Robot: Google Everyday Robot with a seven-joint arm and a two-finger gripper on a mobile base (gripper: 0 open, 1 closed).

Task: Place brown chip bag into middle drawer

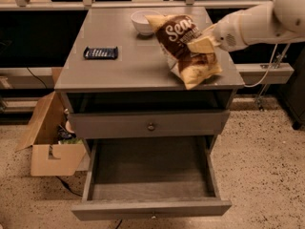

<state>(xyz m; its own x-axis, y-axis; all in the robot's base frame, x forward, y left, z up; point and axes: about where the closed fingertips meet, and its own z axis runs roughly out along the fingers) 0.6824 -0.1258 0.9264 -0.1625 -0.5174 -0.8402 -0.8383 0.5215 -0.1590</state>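
Observation:
The brown chip bag (pixel 183 46) has a dark brown centre with white script and tan-yellow ends. It hangs tilted just above the right side of the grey cabinet top (pixel 119 68). My gripper (pixel 204 44) reaches in from the right on a white arm and is shut on the bag's right side. The middle drawer (pixel 150 175) is pulled wide open at the bottom of the cabinet, a shallow grey tray with nothing in it. It lies below and in front of the bag.
A white bowl (pixel 143 22) stands at the back of the cabinet top, just left of the bag. A small dark blue wrapped bar (pixel 100 53) lies on the left. A closed drawer front with a round knob (pixel 151 126) sits above the open drawer. A cardboard box (pixel 50 142) stands on the floor at the left.

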